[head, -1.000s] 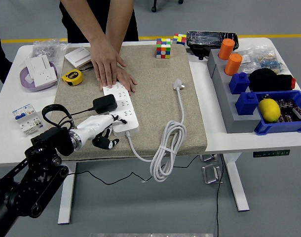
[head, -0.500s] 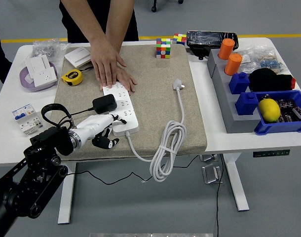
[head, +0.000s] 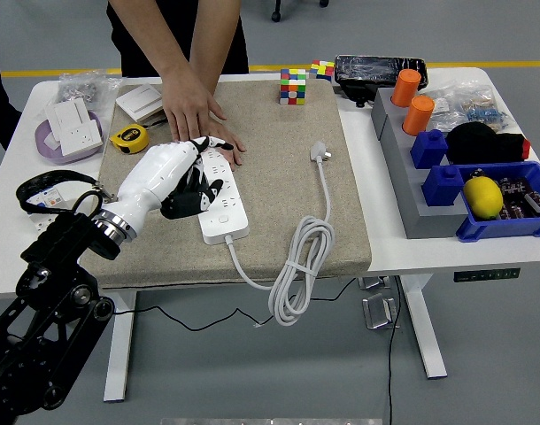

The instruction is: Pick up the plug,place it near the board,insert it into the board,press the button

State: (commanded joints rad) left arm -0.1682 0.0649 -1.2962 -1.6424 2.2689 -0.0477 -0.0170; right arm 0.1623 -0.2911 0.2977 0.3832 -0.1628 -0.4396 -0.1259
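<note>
Left white robot hand point(head: 177, 181), fingers clamped on black plug point(head: 189, 197) above white power strip point(head: 219, 197); person's hands point(head: 192, 111) steadying strip for insertion.

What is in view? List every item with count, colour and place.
power strip: 1, white, mat left
cable: 1, white, coiled off mat's near edge
plug: 1, white, mat right
mat: 1, beige, tabletop
cubes: 2, multicoloured, far edge
tape measure: 1, yellow, left of mat
sockets: 2, white, far left
breaker: 1, white, left edge
cylinders: 2, orange, right rack
bin: 1, blue, right
lemon: 1, yellow, in bin
person's hands: 2, pressing strip's far end
left hand: 1, white, over strip
</note>
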